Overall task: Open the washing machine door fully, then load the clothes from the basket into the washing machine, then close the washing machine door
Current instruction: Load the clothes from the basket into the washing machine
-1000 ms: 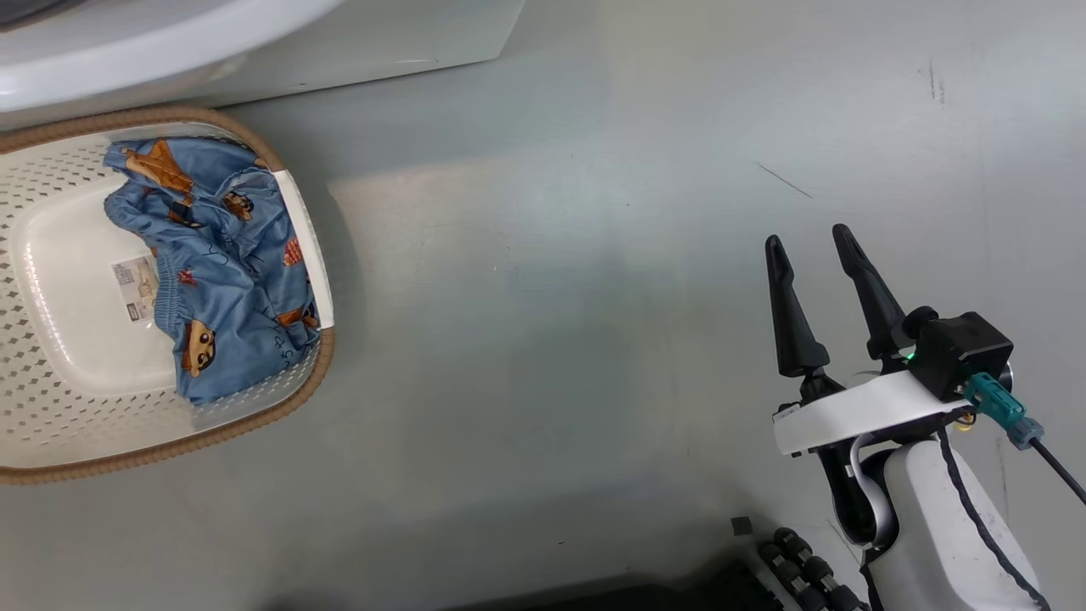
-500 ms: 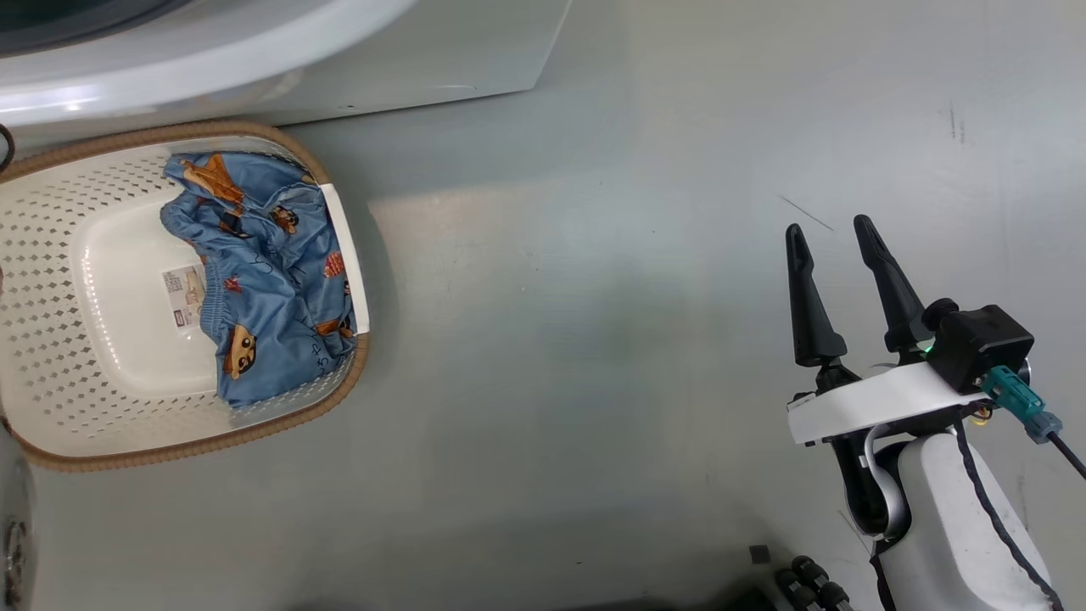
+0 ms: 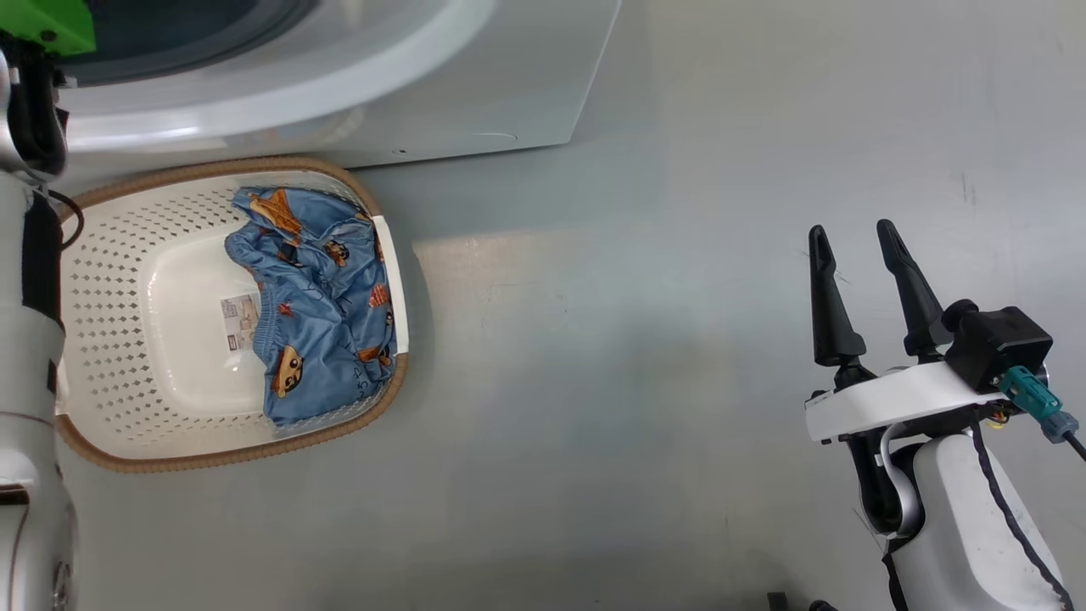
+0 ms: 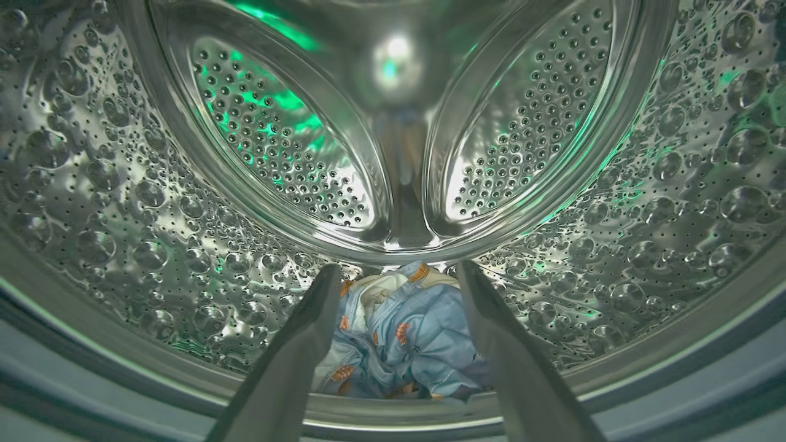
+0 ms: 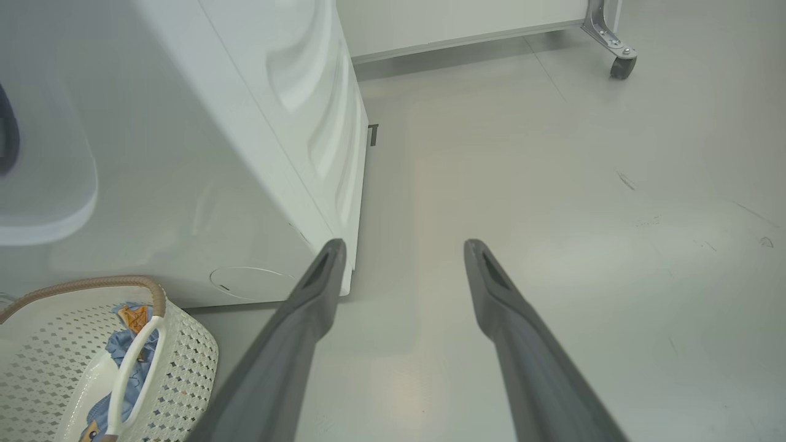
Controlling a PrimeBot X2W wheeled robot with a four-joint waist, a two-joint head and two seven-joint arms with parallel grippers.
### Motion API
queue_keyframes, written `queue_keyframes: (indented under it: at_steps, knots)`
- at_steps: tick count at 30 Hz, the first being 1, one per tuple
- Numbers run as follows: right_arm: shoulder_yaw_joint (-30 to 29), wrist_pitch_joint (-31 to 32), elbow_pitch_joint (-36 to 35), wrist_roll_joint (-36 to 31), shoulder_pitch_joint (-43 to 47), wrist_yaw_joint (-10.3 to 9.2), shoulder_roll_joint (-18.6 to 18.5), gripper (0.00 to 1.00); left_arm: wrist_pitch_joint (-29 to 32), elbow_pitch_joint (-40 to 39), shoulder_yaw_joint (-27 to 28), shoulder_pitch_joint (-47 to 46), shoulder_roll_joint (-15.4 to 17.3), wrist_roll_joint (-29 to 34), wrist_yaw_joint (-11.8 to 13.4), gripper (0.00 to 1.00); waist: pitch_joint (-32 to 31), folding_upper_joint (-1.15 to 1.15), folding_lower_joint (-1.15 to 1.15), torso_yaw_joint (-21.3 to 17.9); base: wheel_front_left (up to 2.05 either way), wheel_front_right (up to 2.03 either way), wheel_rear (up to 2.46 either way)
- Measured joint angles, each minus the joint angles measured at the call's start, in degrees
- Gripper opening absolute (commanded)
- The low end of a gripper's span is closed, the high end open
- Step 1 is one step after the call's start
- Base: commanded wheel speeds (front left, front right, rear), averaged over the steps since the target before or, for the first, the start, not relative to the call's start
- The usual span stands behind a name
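Clothes [image 3: 318, 314]: head view, one blue piece in basket [image 3: 110, 339] beside washer [image 3: 509, 85] | left wrist view: second piece [image 4: 399, 331] lying in drum [image 4: 123, 184], left claw [image 4: 398, 267] wide, holding nothing | right claw [image 3: 851, 227] wide, empty, over floor [image 3: 636, 382]

Washing machine [image 3: 509, 85] cut off at top edge; basket [image 3: 110, 280] left rim behind forearm [image 3: 25, 373]; label [image 3: 236, 321] partly under clothes [image 3: 318, 331].

Place: a laundry corner in what looks like a lab or test room.
Washer: white front-loading washer [image 5: 245, 141] standing free, with a steel drum [image 4: 110, 184].
Floor: bare floor [image 5: 583, 184], smooth, grey, scuffed.
Back: white panel [image 5: 460, 21] on a metal leg with 1 castor [image 5: 622, 66].
Basket: cream basket [image 3: 102, 339] of clothes [image 3: 327, 322] beside the washer.
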Motion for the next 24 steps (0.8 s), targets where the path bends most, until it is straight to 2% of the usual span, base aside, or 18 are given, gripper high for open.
queue_keyframes:
  at_steps: [5, 13, 24]
  knots:
    - [-0.4, 0.0, 0.6, 0.0, 0.2, 0.01, -0.1, 1.0, 0.0, -0.4, 0.1, 3.3, -0.1, -0.9, 0.0, 1.0, -2.6, 0.0, 0.0, 0.6, 0.0, 0.0, 0.0]
    - [-2.1, 0.0, 0.9, 0.0, 1.1, 0.03, -0.7, 1.0, 0.0, -5.2, 1.9, 8.5, -0.3, -0.9, 0.0, 1.0, -7.3, 0.0, 0.0, 1.3, 0.0, 0.0, 0.0]
    - [-4.7, 0.0, 1.5, 0.2, 5.4, 0.04, -1.0, 1.0, 0.0, -11.3, 5.0, 18.3, -3.2, -0.9, 0.0, 1.0, -14.3, 0.0, 0.0, 2.9, 0.0, 0.0, 0.0]
